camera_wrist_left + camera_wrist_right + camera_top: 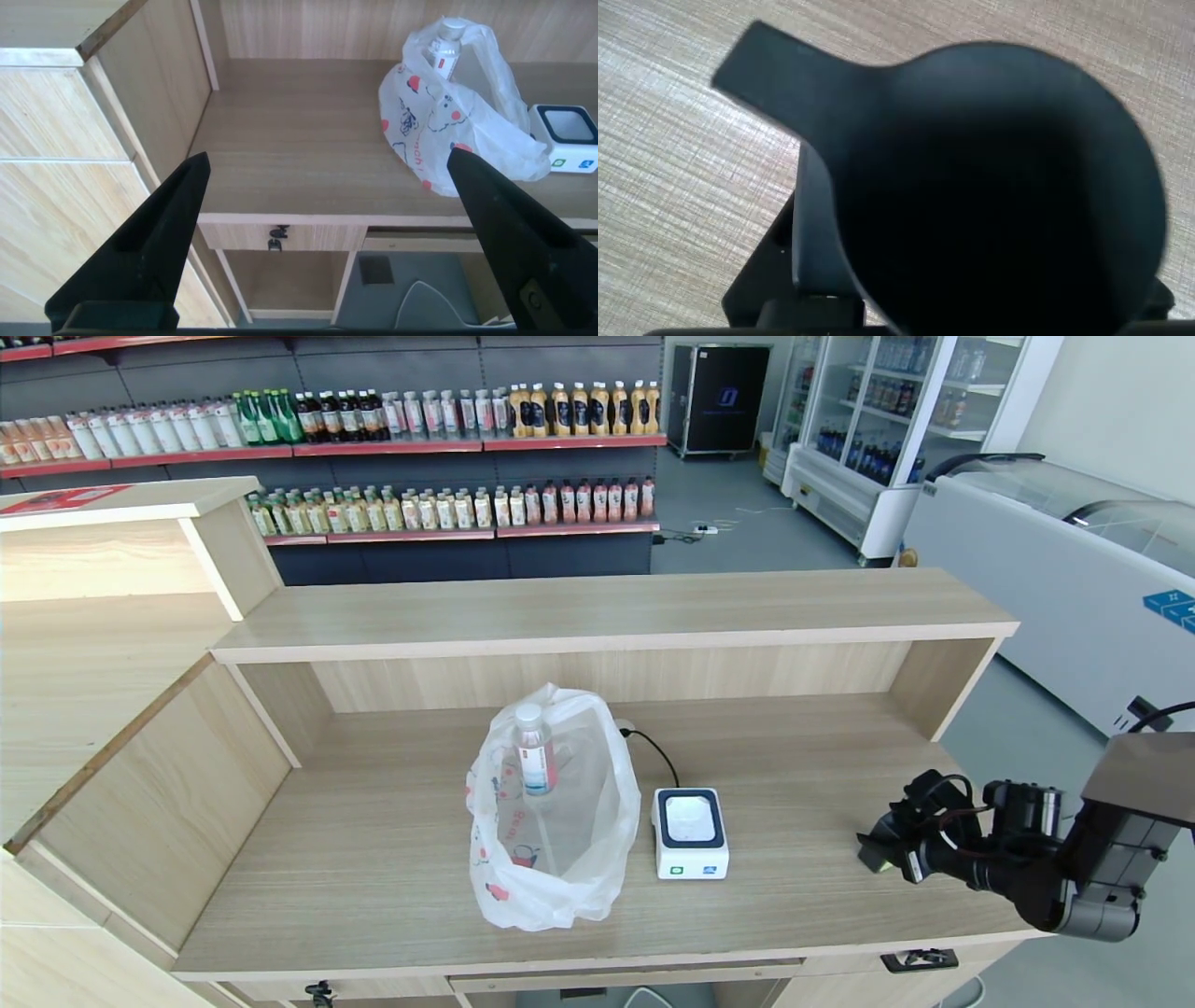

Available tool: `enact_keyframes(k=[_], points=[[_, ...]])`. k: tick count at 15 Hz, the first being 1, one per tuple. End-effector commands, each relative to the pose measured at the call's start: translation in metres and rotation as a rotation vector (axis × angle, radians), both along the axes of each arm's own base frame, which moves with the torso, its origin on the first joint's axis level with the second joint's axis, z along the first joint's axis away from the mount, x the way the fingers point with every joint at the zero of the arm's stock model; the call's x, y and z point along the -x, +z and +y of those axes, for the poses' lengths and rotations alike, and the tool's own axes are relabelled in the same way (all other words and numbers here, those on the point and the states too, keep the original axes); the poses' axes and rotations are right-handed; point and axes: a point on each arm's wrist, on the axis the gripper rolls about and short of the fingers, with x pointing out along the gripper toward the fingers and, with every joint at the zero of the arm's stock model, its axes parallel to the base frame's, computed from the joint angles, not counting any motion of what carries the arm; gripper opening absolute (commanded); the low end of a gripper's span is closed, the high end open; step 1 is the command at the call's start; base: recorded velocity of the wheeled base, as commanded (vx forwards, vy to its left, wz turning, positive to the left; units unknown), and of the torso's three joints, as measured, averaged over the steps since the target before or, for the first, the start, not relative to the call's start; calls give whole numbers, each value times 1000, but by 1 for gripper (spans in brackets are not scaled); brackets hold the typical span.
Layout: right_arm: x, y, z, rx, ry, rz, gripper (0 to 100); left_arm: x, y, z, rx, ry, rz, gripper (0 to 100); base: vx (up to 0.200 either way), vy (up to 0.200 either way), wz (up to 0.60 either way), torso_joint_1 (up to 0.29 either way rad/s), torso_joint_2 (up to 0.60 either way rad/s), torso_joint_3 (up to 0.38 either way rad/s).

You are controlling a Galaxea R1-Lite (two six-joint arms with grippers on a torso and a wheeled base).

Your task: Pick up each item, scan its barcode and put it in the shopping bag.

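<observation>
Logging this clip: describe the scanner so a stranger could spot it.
On the wooden counter, find the white shopping bag. Right of it sits the scanner: a small white box, dark-framed window on top, black cable behind.

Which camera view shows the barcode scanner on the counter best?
The head view: the scanner lies whole, screen up, right of the shopping bag. The left wrist view catches part of it past the bag. The right wrist view faces bare counter wood.
</observation>
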Motion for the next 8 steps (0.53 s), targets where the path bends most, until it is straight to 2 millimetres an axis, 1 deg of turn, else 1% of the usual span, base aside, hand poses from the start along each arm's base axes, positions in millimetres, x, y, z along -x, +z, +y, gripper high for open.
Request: enact_keyframes(k=[1,2,3,4,5,6,8], points=[[-1,8,1,10,4,-32,0,0,0,0,0,1,0,100,0,0,0,0,0,0],[-2,20,2,23,9,-77,0,0,0,0,0,1,0,100,0,0,0,0,0,0],[-1,44,4,45,18,-146,0,0,0,0,0,1,0,100,0,0,0,0,0,0],[0,62,6,62,25,-187,0,0,0,0,0,1,0,100,0,0,0,0,0,0],[5,90,11,90,41,-251,0,0,0,0,0,1,0,100,0,0,0,0,0,0],[19,141,25,142,83,-381,0,0,0,0,0,1,0,100,0,0,0,0,0,0],[39,198,46,211,181,-581,0,0,0,0,0,1,0,100,0,0,0,0,0,0]])
